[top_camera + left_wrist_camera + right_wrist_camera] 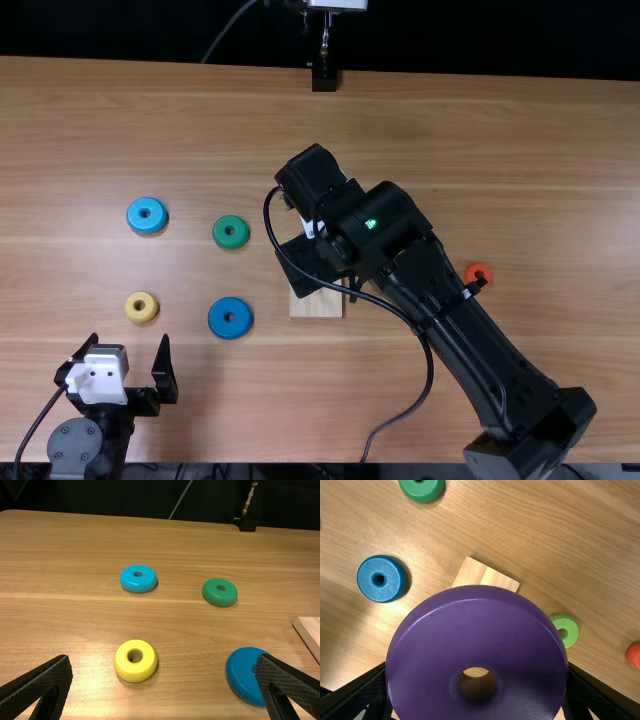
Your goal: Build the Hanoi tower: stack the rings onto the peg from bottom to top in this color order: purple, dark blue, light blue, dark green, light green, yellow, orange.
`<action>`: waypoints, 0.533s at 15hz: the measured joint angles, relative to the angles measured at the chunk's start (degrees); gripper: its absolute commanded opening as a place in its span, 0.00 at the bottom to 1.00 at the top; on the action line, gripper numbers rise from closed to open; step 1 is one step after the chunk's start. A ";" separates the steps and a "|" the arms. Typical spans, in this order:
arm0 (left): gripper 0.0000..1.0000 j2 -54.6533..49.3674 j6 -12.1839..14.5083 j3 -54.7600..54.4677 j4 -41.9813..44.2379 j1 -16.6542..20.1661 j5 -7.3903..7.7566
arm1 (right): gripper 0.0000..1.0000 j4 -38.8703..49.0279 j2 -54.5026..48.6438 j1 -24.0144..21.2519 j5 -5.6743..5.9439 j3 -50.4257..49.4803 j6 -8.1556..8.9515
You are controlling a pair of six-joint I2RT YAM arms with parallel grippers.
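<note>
So the right claw (pixel 477 692) had the purple ring (pixel 435 645) clamped by opposite sides, near the wooden base (pixel 316 306) around the middle of the top view. The left claw (pixel 128 342) sat wide open, lower left. I figured the ring was light and stiff but kinda slick, so squeezing square across its widest part made sense.

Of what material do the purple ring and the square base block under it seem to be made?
The purple ring looks like painted wood or smooth plastic, since it has even colour and a soft sheen. The pale square base block appears to be bare wood, matt, because grain lines show on it.
</note>
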 measured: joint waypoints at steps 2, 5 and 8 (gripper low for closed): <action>1.00 0.00 0.04 0.00 0.00 0.02 0.02 | 0.11 0.02 0.07 0.00 -0.04 0.00 -0.02; 1.00 0.00 0.02 0.00 0.04 0.02 0.02 | 0.11 0.04 1.46 -0.11 0.00 0.00 -0.04; 1.00 0.00 0.07 0.02 0.00 0.02 0.04 | 0.11 1.11 2.12 -1.18 0.00 0.00 -0.17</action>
